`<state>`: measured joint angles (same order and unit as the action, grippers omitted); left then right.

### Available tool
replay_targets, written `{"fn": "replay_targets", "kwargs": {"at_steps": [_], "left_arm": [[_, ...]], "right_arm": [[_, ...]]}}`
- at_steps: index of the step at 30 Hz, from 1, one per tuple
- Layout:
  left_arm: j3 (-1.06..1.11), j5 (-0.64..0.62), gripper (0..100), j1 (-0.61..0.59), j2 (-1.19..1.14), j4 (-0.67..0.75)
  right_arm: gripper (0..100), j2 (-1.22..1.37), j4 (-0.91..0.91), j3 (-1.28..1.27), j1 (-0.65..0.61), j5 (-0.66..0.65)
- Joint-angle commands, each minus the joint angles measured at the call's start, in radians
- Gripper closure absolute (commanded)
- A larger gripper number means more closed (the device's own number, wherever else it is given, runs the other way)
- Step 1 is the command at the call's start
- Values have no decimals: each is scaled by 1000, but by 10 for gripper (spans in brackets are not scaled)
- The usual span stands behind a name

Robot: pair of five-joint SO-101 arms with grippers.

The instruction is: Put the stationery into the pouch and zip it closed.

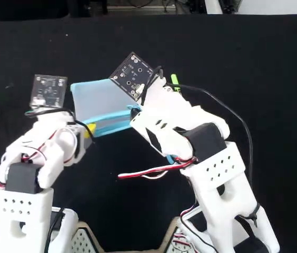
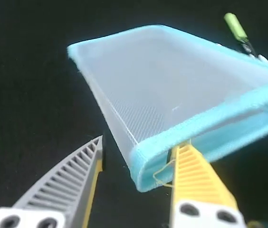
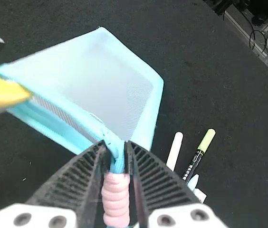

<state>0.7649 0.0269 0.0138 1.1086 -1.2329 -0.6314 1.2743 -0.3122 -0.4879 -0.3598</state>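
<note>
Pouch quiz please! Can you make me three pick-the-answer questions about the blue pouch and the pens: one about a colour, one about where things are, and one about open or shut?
1. What colour is the cap on the black marker?
A red
B green
C purple

2. Where do that marker and the white pen lie?
A on the black table, beside the light blue mesh pouch
B inside the pouch
C in a cup

3. How is the right gripper?
A wide open over the table
B shut on the pouch's zipper edge
C shut on the white pen

Answers:
1 B, the right wrist view shows a light green cap.
2 A, both lie on the table outside the pouch.
3 B, its two fingers pinch the blue edge between them.
</note>
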Motion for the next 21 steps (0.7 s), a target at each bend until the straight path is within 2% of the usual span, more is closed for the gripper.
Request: {"fn": "replay_targets", "kwargs": {"at_steps": [1,12,15,17,21], "left_arm": [[12,-11,764,-91,-3,51],[150,-14,765,-101,6,178],[150,-14,772,-101,8,175],[124,-12,814,-102,15,127],[18,-5,974,-108,74,12]], "right_arm": [[988,-4,2,56,-14,-9],[988,-4,0,54,-14,-5],[988,-4,2,54,-14,-3],[988,-4,2,56,-14,-3],[988,-5,2,61,-14,-3]]}}
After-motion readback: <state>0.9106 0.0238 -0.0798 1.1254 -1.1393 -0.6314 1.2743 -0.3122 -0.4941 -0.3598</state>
